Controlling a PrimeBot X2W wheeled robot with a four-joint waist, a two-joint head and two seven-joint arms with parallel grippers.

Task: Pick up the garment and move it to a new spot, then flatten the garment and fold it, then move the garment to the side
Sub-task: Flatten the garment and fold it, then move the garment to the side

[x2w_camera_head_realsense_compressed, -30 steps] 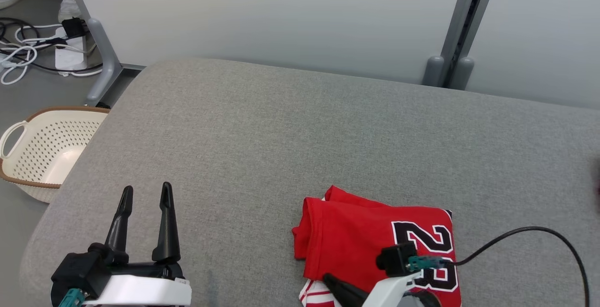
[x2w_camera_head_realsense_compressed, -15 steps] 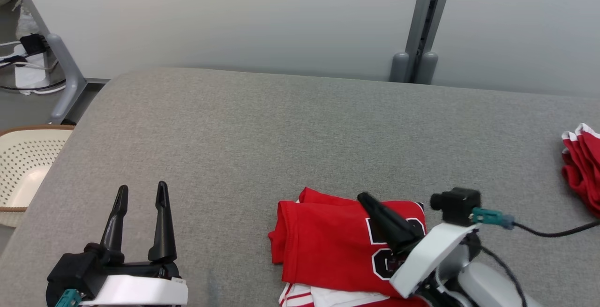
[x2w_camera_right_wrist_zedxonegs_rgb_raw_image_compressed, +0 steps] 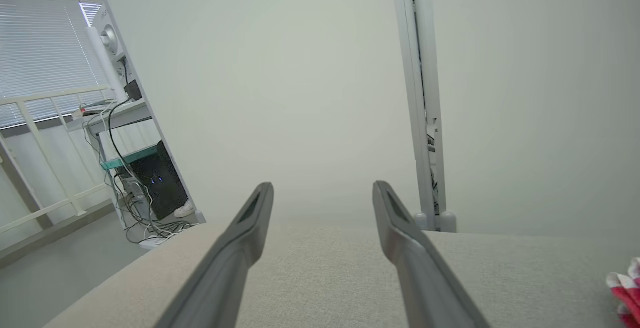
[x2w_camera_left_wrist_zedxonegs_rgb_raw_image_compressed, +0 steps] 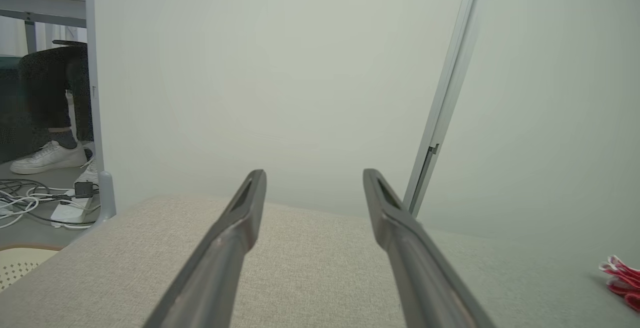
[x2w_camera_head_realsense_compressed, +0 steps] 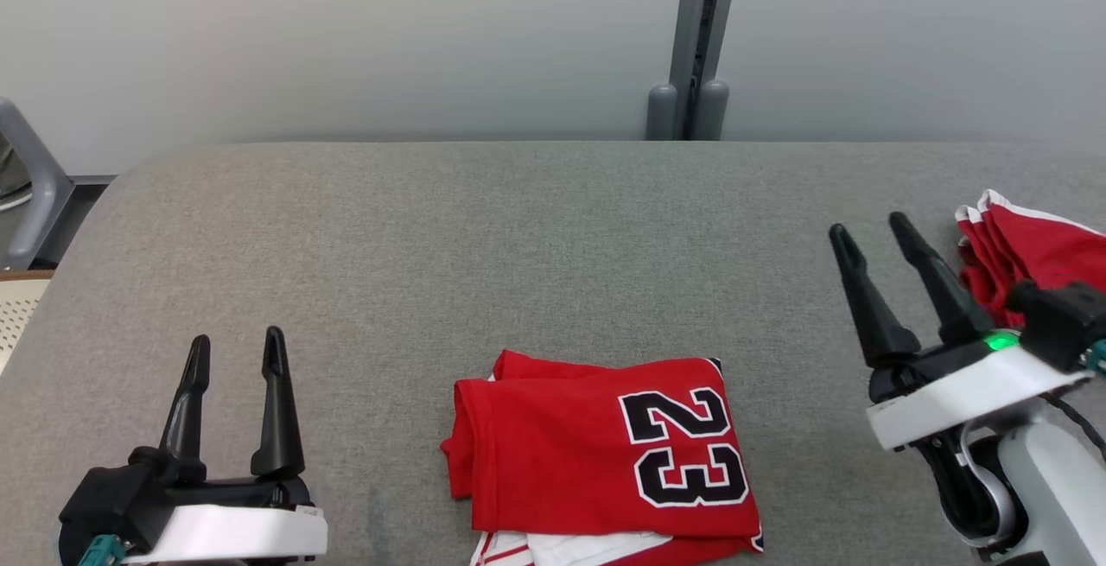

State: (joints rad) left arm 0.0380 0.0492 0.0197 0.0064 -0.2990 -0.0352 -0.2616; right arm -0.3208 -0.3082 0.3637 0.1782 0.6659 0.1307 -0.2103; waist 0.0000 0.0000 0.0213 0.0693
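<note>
The garment (x2w_camera_head_realsense_compressed: 596,458), a red jersey with a black "23", lies folded on the grey cushioned table (x2w_camera_head_realsense_compressed: 518,238) near its front edge, white striped trim showing beneath it. To its left my left gripper (x2w_camera_head_realsense_compressed: 235,350) stands open, fingers pointing up and empty. At the right my right gripper (x2w_camera_head_realsense_compressed: 868,231) is open and empty, well clear of the jersey. In the left wrist view the left gripper (x2w_camera_left_wrist_zedxonegs_rgb_raw_image_compressed: 314,174) spreads its two fingers over bare table. In the right wrist view the right gripper (x2w_camera_right_wrist_zedxonegs_rgb_raw_image_compressed: 323,186) does the same.
Another red and white garment (x2w_camera_head_realsense_compressed: 1028,246) lies bunched at the table's right edge, just right of my right fingers; its edge shows too (x2w_camera_left_wrist_zedxonegs_rgb_raw_image_compressed: 620,280) (x2w_camera_right_wrist_zedxonegs_rgb_raw_image_compressed: 625,293). A cream basket (x2w_camera_head_realsense_compressed: 13,311) sits on the floor at left. A person's legs and white shoe (x2w_camera_left_wrist_zedxonegs_rgb_raw_image_compressed: 47,156) stand beyond.
The camera has swung right. My right gripper drew back from the folded jersey, opened, and moved up and to the right. The left gripper moved a little.
</note>
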